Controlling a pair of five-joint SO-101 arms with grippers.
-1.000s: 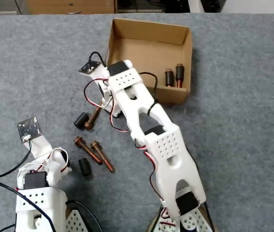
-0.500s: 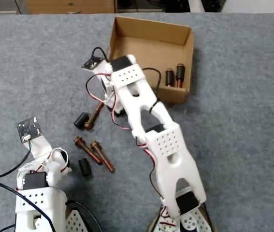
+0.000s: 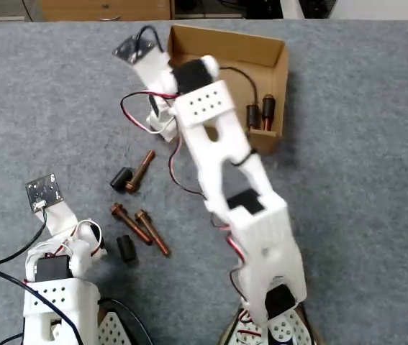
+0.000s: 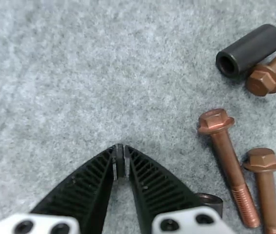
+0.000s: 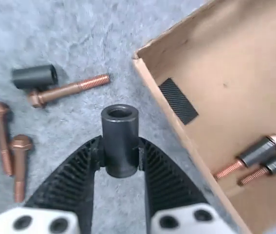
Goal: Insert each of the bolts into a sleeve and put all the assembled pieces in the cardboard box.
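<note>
1 sleeve (image 4: 210,199) half behind left pincer (image 4: 120,158)

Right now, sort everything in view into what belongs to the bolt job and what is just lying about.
Belongs to the job:
- cardboard box
- two assembled pieces inside it
- sleeve held in the right gripper
- three loose bolts
- two loose sleeves

Just there:
- wooden cabinet beyond the table
- grey mat underneath

There were three loose bolts (image 3: 140,169) and two loose sleeves (image 3: 121,177) on the tabletop (image 3: 347,215), a third sleeve (image 5: 120,126) in the right end effector (image 5: 120,146), two assembled pieces (image 3: 252,113), and one cardboard box (image 3: 225,44).
</note>
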